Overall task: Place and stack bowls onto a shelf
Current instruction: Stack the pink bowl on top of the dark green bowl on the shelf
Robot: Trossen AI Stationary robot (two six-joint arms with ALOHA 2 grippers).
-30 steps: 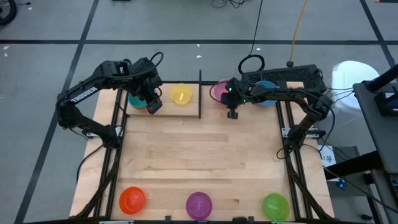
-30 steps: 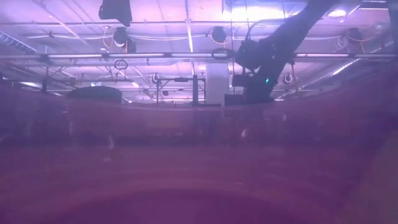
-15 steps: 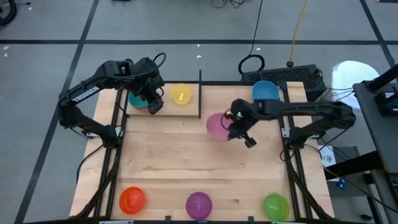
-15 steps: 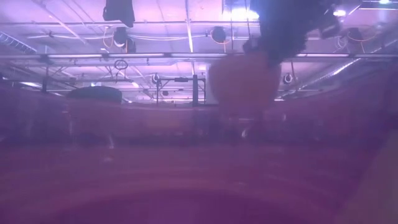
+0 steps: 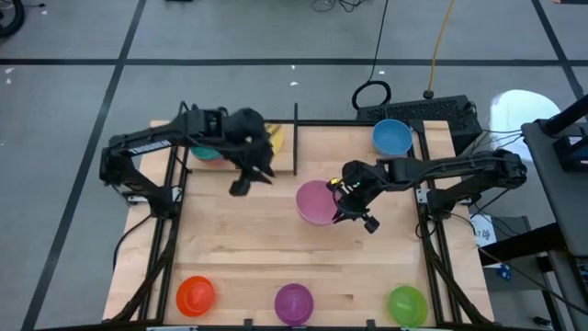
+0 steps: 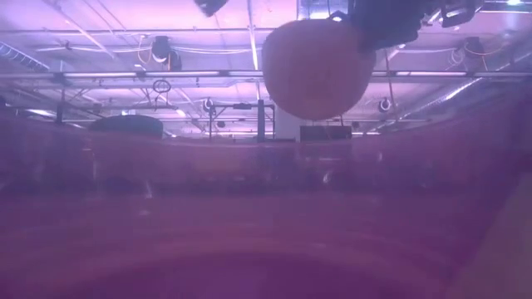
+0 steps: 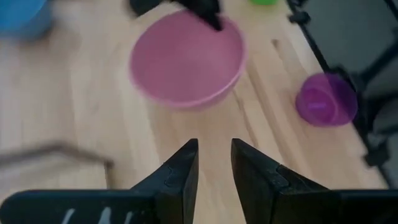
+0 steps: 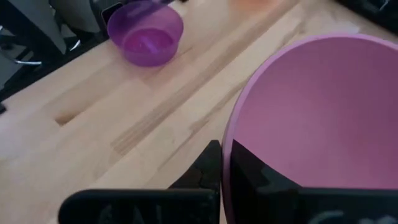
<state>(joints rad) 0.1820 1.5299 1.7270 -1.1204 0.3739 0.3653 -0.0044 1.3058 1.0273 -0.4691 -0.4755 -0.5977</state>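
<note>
Seven bowls I can count: orange bowl (image 5: pixel 196 294), purple bowl (image 5: pixel 293 301) and green bowl (image 5: pixel 406 302) along the near table edge, blue bowl (image 5: pixel 391 136) at the far right, teal (image 5: pixel 204 153) and yellow (image 5: pixel 274 140) half hidden under my left arm on the shelf (image 5: pixel 285 153), beside its upright divider (image 5: pixel 296 138). My right gripper (image 5: pixel 342 204) pinches the pink bowl's (image 5: pixel 315 201) rim, lifted clear over mid-table. My left gripper (image 7: pixel 211 163) hangs nearby, fingers slightly parted, holding nothing.

We see even overhead light; the low view is hazy, the pink bowl (image 7: pixel 186 61) blurs in the left wrist view.
</note>
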